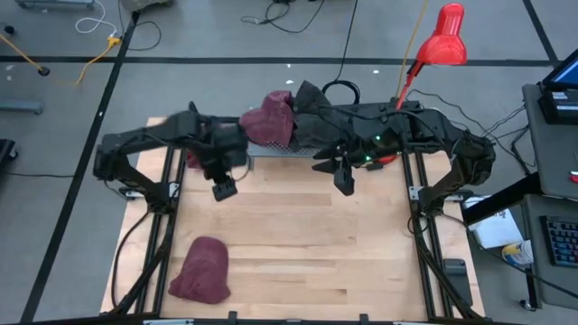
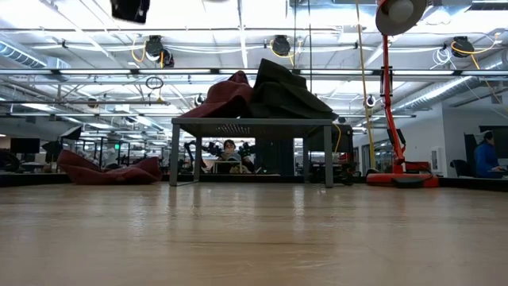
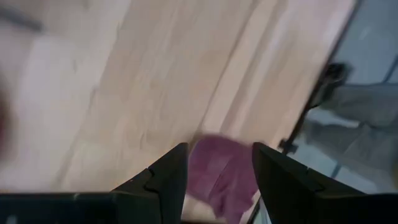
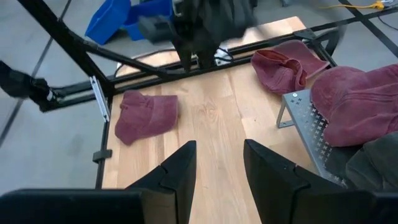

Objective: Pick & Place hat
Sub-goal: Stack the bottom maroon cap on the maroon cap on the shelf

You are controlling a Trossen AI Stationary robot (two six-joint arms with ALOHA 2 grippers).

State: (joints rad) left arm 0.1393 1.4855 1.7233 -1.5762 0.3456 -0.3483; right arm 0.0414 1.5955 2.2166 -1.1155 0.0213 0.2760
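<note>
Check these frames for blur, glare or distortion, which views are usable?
High view: sharp and evenly lit, maroon hat on the table reads clearly. Low view: near tabletop soft, ceiling lights glare, the pile on the metal stand is backlit and dark. Left wrist view: heavily blurred, left gripper open, hat only a smear. Right wrist view: mostly sharp, right gripper open, far arm blurred.

Bare tabletop (image 1: 298, 235) before hat-laden rack (image 1: 280, 152)
</note>
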